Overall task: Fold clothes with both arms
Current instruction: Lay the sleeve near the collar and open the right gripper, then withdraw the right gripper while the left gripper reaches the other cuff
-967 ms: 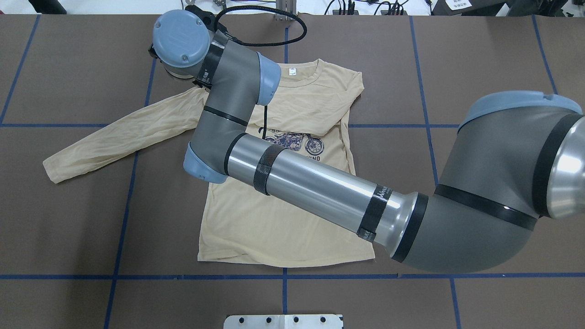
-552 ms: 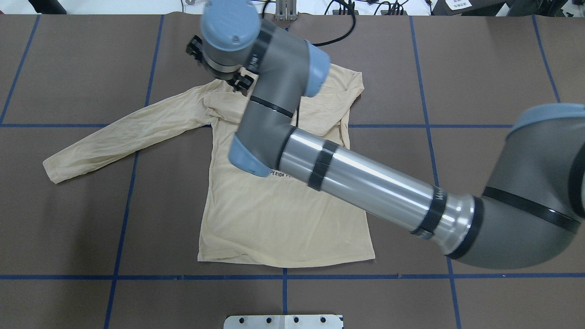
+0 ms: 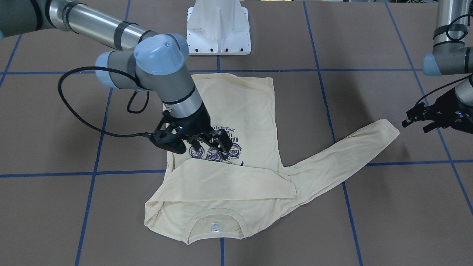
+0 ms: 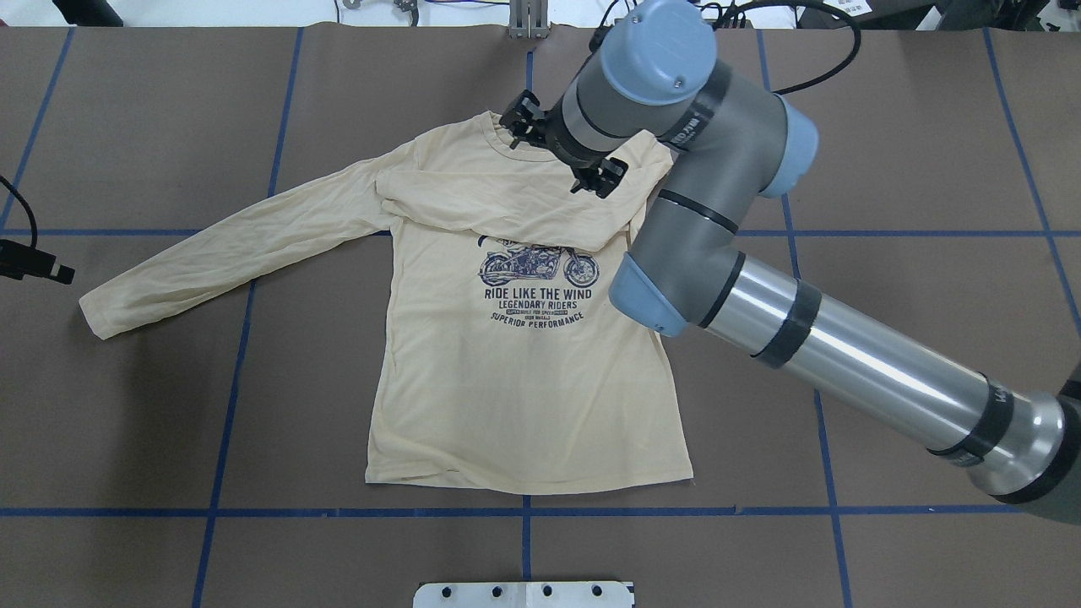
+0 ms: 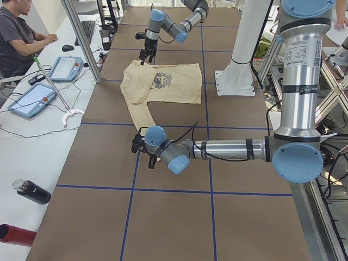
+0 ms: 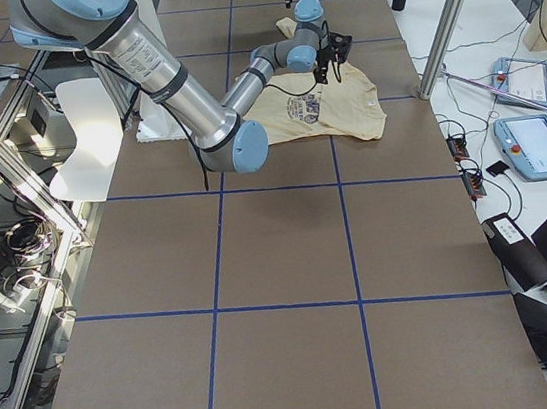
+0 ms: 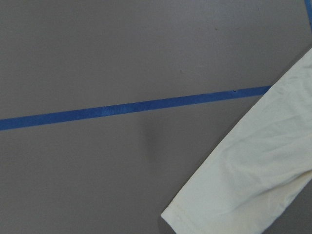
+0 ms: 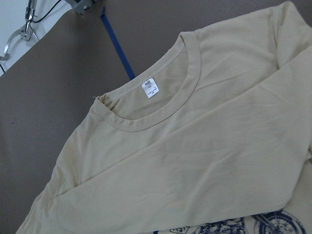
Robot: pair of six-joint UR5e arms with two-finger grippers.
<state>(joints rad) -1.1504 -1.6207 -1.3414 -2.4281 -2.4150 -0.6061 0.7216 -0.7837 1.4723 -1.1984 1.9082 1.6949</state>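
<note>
The cream-yellow shirt (image 4: 524, 380) lies flat, print up, on the brown table (image 4: 887, 127). One sleeve (image 4: 498, 203) is folded across the chest just above the motorcycle print. The other sleeve (image 4: 228, 253) stretches out to the overhead left. My right gripper (image 4: 559, 150) hovers open and empty over the collar and folded sleeve, and it also shows in the front view (image 3: 212, 151). Its wrist view shows the collar tag (image 8: 151, 88). My left gripper (image 3: 415, 123) is open and empty just beyond the outstretched cuff (image 7: 243, 185), barely entering the overhead view (image 4: 38, 263).
The white pedestal base (image 3: 218, 29) stands at the robot's edge of the table, past the shirt's hem. Blue tape lines (image 4: 524, 512) grid the table. In the left side view an operator (image 5: 22, 38) sits beside tablets (image 5: 30, 100) and bottles (image 5: 32, 191).
My right arm has swung from the overhead left shoulder rightward across the shirt top, uncovering the print. The folded sleeve stays on the chest. My left gripper has come in at the left edge.
</note>
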